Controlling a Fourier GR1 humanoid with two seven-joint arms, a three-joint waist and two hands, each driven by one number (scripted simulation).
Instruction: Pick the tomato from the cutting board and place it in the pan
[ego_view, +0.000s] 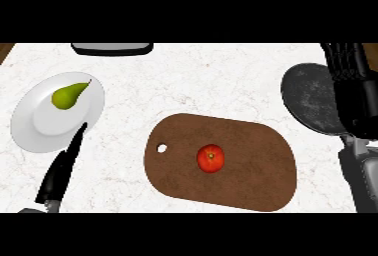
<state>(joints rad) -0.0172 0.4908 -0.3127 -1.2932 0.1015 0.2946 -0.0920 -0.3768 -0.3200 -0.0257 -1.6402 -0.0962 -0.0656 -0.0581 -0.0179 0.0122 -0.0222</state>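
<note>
The tomato lies untouched on the cutting board; the right hand, fingers straight, is held over the pan. Being round, it may be nudged rolling.

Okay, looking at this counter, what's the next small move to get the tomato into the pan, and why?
Probably bring the right hand left and down to above the tomato. The tomato sits untouched on the cutting board, and that hand hangs open over the pan, holding nothing. The left hand is further off, by the plate with the pear.
</note>
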